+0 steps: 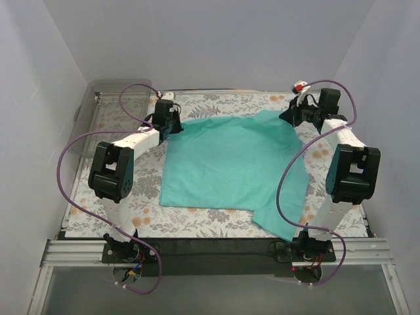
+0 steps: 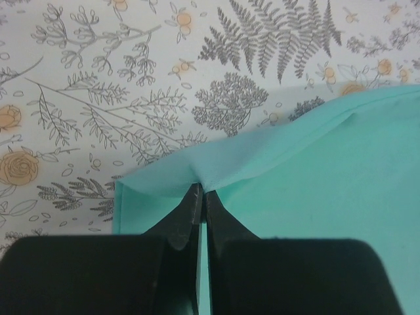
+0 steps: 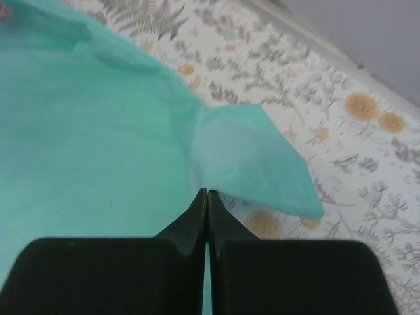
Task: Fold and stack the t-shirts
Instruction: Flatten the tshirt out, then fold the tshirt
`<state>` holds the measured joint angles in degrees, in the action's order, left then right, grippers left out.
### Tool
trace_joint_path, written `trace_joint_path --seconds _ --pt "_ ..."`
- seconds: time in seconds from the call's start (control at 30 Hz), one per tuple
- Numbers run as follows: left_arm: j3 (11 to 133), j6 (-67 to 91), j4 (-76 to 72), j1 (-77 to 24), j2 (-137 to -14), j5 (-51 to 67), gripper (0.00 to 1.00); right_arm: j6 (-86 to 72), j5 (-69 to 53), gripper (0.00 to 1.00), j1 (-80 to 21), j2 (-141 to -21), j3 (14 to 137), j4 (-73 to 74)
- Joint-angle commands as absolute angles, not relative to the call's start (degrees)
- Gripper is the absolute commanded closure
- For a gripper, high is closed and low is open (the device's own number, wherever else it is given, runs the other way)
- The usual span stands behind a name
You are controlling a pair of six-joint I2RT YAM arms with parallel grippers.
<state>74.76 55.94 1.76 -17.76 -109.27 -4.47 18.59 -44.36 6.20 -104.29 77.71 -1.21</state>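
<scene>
From above, one teal t-shirt (image 1: 230,164) lies spread over the middle of the flowered table (image 1: 197,220), with a loose flap trailing toward 5 o'clock. The left claw (image 1: 177,125) sits at the t-shirt's 11 o'clock corner and the right claw (image 1: 290,116) at its 1 o'clock corner. The step in hand therefore looks like the first fold, with both far corners pinched. The next move, I judge, calls for the right claw to open and let go of the cloth, then close again for a new grip, while the left claw stays at its corner. A clear bin (image 1: 88,105) stands at the table's 10 o'clock corner; only the flowered pattern shows through it, with no t-shirt inside and no stack begun anywhere in sight. In the left wrist view, the left claw (image 2: 201,191) is closed to a slit on a ridge of teal cloth at the t-shirt's edge, with bare table beyond at 12 o'clock. In the right wrist view, the right claw (image 3: 207,193) is likewise pinched tight on the cloth, where a small flap juts toward 2 o'clock.
</scene>
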Motion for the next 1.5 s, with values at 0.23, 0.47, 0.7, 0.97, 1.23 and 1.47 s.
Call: trace_joint_path --seconds 0.23,0.47,0.7,0.97,1.23,1.47 --pt "74.53 54.49 4.31 -17.05 -111.01 3.34 1.00 61.42 -44.56 0.98 5.54 -97.74 62.85 28.82" --pt "73.48 53.53 4.83 -16.96 -110.39 4.39 1.00 62.34 -45.16 0.48 6.49 -94.66 65.20 36.04" --pt "72.51 53.09 4.31 -16.61 -108.99 5.45 1.00 30.80 -44.06 0.23 10.90 -95.27 71.19 22.97" --pt "71.98 52.91 3.87 -16.35 -108.72 6.59 1.00 18.04 -34.30 0.39 6.60 -103.70 74.26 22.24" --pt "72.07 53.00 3.69 -16.35 -108.63 7.38 1.00 14.41 -26.37 0.44 5.10 -107.40 74.79 20.66" --pt "72.51 53.00 3.69 -16.35 -108.81 7.56 1.00 12.75 -28.47 0.70 4.13 -110.56 76.02 20.57"
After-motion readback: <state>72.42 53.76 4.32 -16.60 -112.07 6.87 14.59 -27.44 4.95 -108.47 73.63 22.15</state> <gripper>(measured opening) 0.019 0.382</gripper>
